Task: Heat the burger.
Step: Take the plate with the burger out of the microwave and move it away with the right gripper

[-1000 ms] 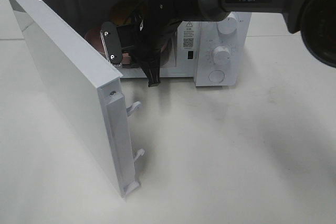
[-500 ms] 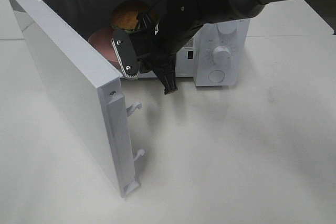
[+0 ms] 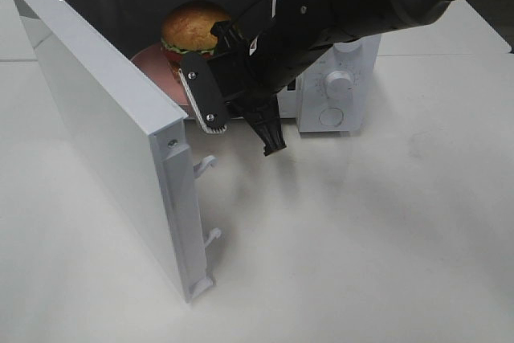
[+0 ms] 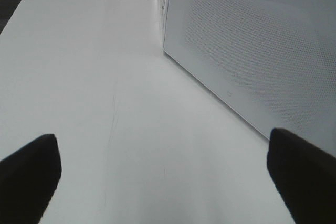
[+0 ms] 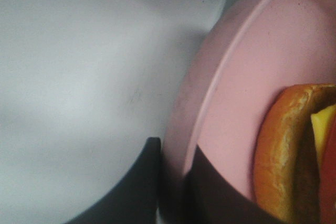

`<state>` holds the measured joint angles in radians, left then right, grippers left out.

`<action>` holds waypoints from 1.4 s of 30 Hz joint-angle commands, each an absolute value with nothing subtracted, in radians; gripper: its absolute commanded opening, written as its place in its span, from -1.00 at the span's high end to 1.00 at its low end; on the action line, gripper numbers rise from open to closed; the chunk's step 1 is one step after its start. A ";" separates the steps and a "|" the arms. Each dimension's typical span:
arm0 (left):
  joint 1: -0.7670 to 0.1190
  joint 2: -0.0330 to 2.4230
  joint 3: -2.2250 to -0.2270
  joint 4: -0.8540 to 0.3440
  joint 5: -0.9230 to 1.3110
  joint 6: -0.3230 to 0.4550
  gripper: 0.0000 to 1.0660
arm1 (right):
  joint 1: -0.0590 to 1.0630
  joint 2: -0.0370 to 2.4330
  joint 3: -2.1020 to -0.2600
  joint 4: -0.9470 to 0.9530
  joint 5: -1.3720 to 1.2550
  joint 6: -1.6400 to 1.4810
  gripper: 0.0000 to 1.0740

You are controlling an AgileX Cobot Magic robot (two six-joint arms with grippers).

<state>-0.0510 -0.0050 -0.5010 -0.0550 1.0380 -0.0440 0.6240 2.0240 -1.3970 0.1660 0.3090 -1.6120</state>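
Exterior high view: the burger (image 3: 195, 28) sits on its pink plate (image 3: 152, 67) inside the microwave (image 3: 337, 70), whose door (image 3: 104, 130) hangs wide open, while the right gripper (image 3: 241, 118) is at the cavity mouth. Left wrist view: the left gripper (image 4: 168, 171) is spread wide and empty above the table (image 4: 105, 77), beside the microwave door. Right wrist view: the right gripper's dark fingers (image 5: 210, 187) are clenched on the plate's rim, the burger just beyond.

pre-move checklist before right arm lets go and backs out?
1. burger on pink plate, inside microwave: ok.
2. right gripper off the plate: not ok, shut on its rim.
3. Plate fully inside cavity: cannot tell, arm hides its front edge.
4. door wide open for exit: ok.
5. left gripper open, empty: ok.
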 commanded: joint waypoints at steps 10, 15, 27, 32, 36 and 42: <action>-0.055 -0.027 -0.500 -0.055 1.031 -0.046 -0.89 | 0.610 1.936 -1.366 0.234 0.327 -1.748 1.00; -0.055 -0.027 -0.500 -0.055 1.031 -0.046 -0.89 | 0.600 1.911 -1.337 0.235 0.326 -1.753 1.00; -0.055 -0.027 -0.500 -0.055 1.031 -0.046 -0.89 | 0.592 1.776 -1.162 0.240 0.319 -1.785 1.00; -0.055 -0.027 -0.500 -0.055 1.031 -0.046 -0.89 | 0.594 1.707 -1.075 0.238 0.317 -1.786 1.00; -0.055 -0.027 -0.500 -0.055 1.031 -0.046 -0.89 | 0.594 1.660 -1.014 0.237 0.316 -1.786 1.00; -0.055 -0.027 -0.500 -0.055 1.031 -0.046 -0.89 | 0.594 1.528 -0.884 0.236 0.289 -1.786 1.00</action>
